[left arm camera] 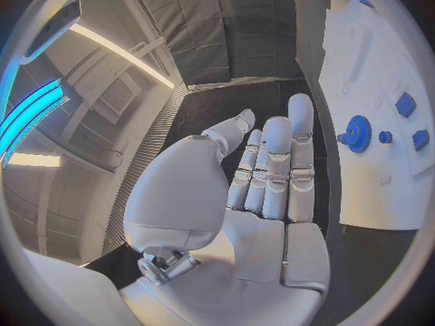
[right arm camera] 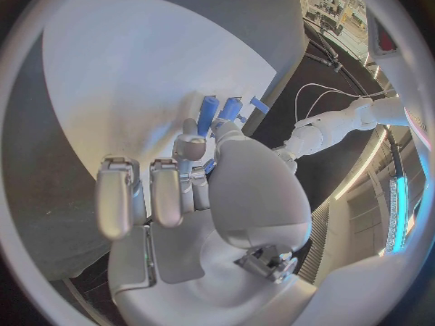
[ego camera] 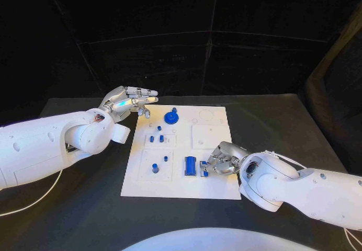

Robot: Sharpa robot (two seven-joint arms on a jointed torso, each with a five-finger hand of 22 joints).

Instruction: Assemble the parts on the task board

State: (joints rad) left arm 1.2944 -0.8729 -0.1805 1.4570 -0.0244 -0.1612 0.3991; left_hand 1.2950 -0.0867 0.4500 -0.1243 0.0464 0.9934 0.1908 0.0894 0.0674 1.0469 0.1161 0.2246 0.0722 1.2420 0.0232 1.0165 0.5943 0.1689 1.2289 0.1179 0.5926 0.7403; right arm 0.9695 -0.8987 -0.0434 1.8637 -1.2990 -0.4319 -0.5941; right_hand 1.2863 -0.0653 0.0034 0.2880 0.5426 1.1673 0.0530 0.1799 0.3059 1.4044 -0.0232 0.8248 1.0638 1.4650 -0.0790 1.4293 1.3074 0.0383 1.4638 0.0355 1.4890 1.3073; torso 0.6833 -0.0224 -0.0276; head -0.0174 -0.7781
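The white task board (ego camera: pixel 181 180) lies in the middle of the black table. On it stand a blue gear (ego camera: pixel 172 116) at the far end, several small blue pegs (ego camera: pixel 155 138) and a blue block (ego camera: pixel 190 165). My right hand (ego camera: pixel 225 158) hovers over the board's near right part, fingers curled. It pinches a small blue part (ego camera: pixel 203 168) beside the block; a bit of blue shows between thumb and finger (right arm camera: pixel 209 165). My left hand (ego camera: pixel 129 99) hovers off the board's far left corner, fingers straight and holding nothing. The gear (left arm camera: pixel 359 133) lies just beyond its fingertips (left arm camera: pixel 300 109).
The board has pale square recesses, one at its right middle (ego camera: pixel 205 136). Black table (ego camera: pixel 286 125) stretches bare to the right of the board and along its near side. My left forearm (ego camera: pixel 53 144) crosses the table's left part.
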